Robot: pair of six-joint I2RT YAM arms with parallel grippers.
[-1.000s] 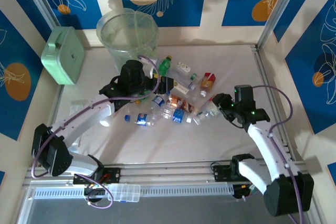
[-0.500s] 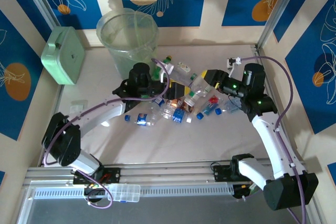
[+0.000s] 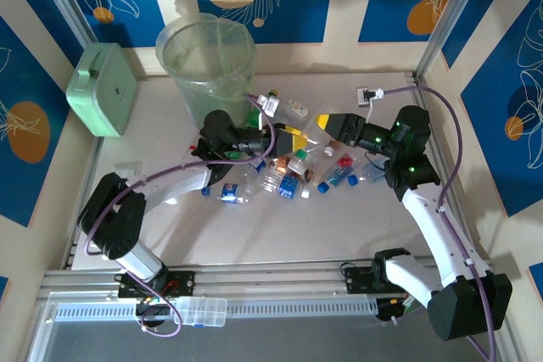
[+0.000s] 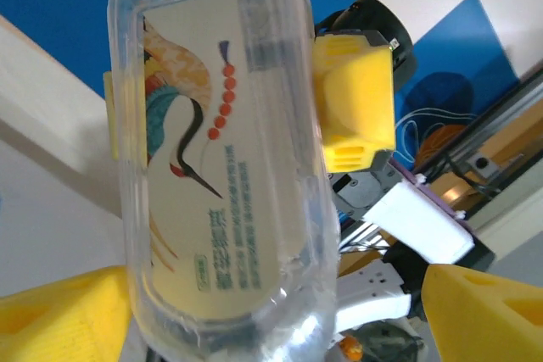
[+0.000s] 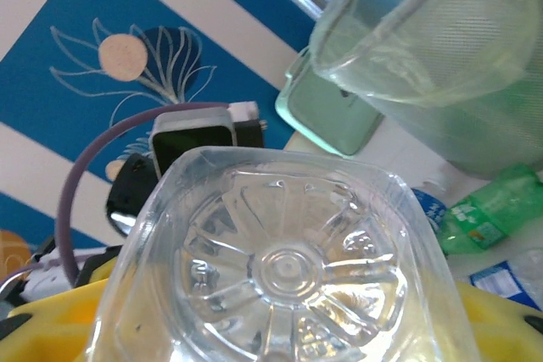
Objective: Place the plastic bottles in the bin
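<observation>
My right gripper (image 3: 329, 125) (image 5: 280, 332) is shut on a clear square-sided plastic bottle (image 3: 312, 131) (image 5: 284, 260) with a cream label. It holds the bottle in the air above the middle of the table. In the left wrist view the bottle (image 4: 225, 167) hangs between the right gripper's yellow pads (image 4: 352, 99). My left gripper (image 3: 287, 138) (image 4: 271, 320) is open, with its yellow fingertips (image 4: 484, 315) on either side of the bottle's neck end. Several more plastic bottles (image 3: 284, 177) lie in a loose heap below. The bin (image 3: 208, 57) (image 5: 441, 40) stands at the back left.
A mint-green square box (image 3: 103, 89) (image 5: 331, 116) leans at the left wall beside the bin. A green bottle (image 5: 492, 209) lies near the bin's foot. A clear plastic case (image 3: 193, 311) sits on the rail at the near edge. Metal frame rails line the right side.
My right gripper has risen from the right of the heap and swung left with the bottle. My left gripper has reached right, so that its fingers now flank the bottle.
</observation>
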